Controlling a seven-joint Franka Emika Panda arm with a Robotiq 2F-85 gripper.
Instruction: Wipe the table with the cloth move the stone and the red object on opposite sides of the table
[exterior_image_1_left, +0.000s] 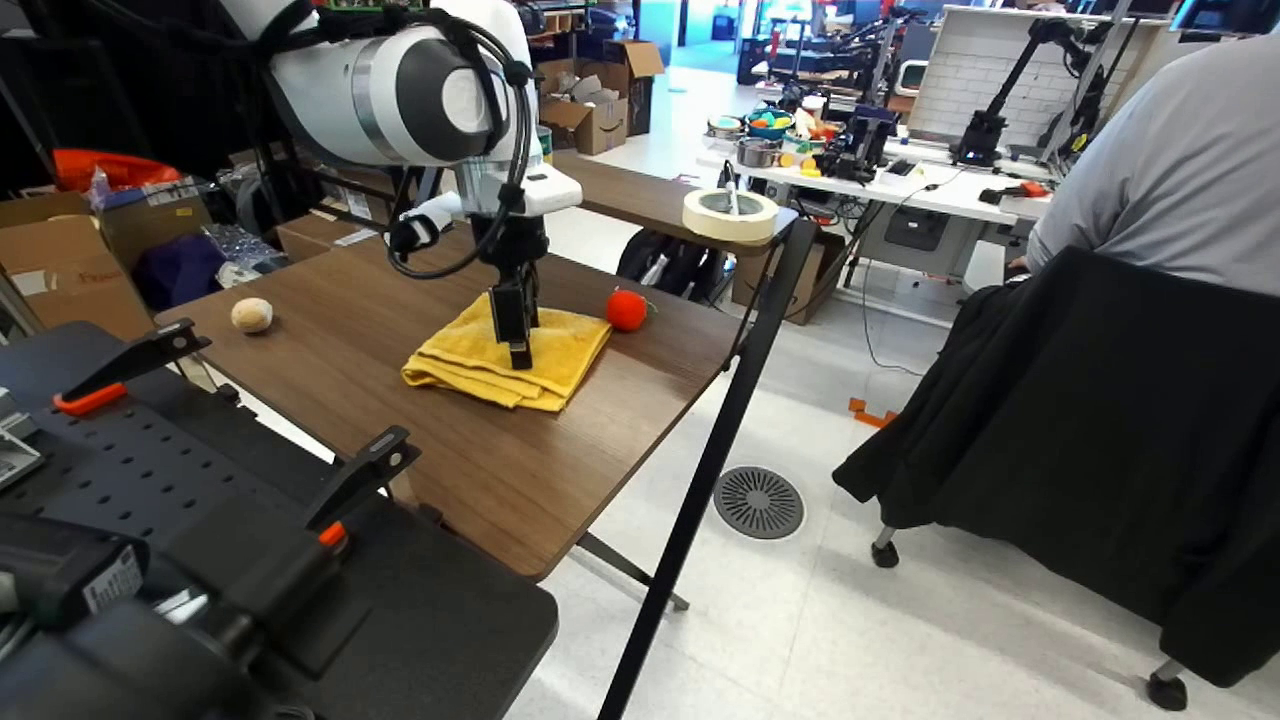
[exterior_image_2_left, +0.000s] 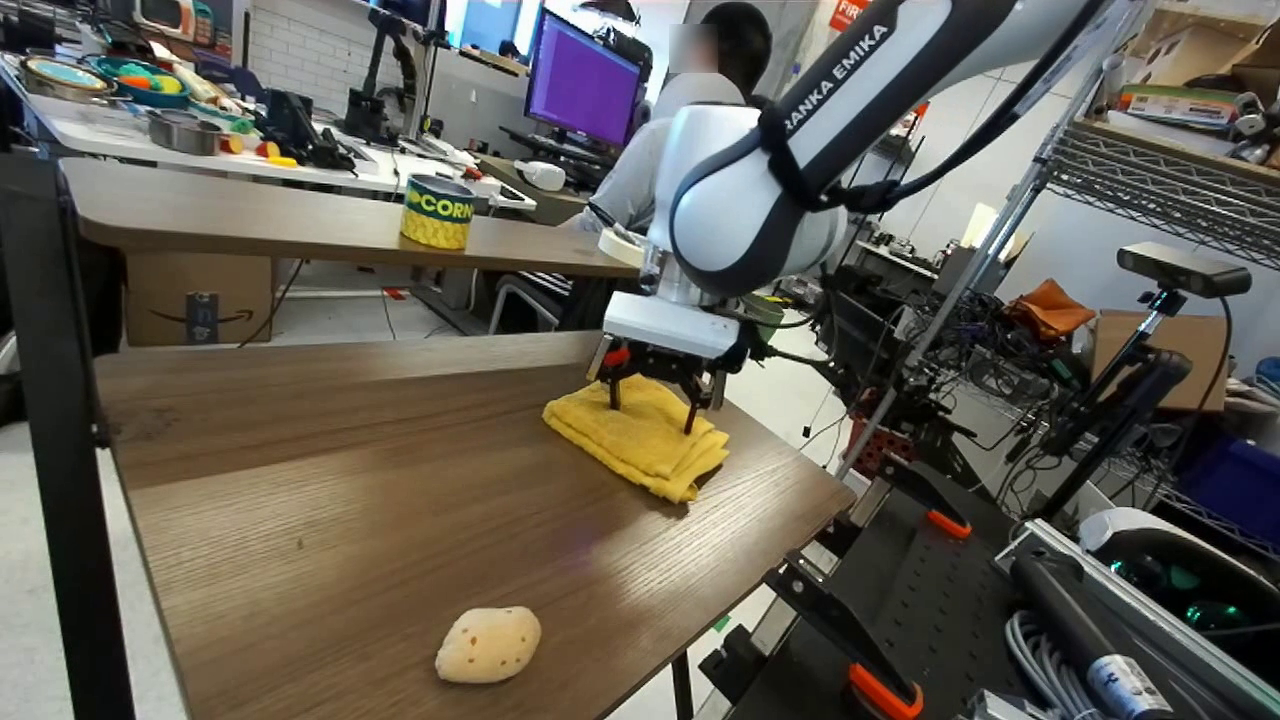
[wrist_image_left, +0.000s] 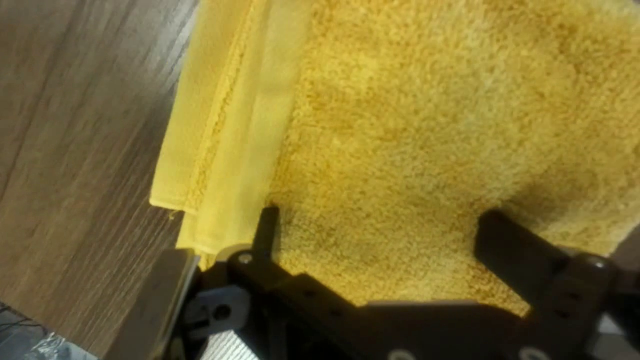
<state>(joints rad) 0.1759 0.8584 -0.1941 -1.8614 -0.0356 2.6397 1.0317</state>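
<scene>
The yellow folded cloth lies on the brown table; it also shows in an exterior view and fills most of the wrist view. My gripper points down over the cloth, also seen in an exterior view. In the wrist view its fingers are wide apart, with flat cloth between them. The tips are at the cloth's surface; I cannot tell whether they press on it. The round red object sits beside the cloth. The beige stone lies apart, near a table end.
The wooden table adjoins a black pegboard surface with clamps. A raised shelf holds a tape roll and a corn can. A black post stands at the table's side. A person sits nearby.
</scene>
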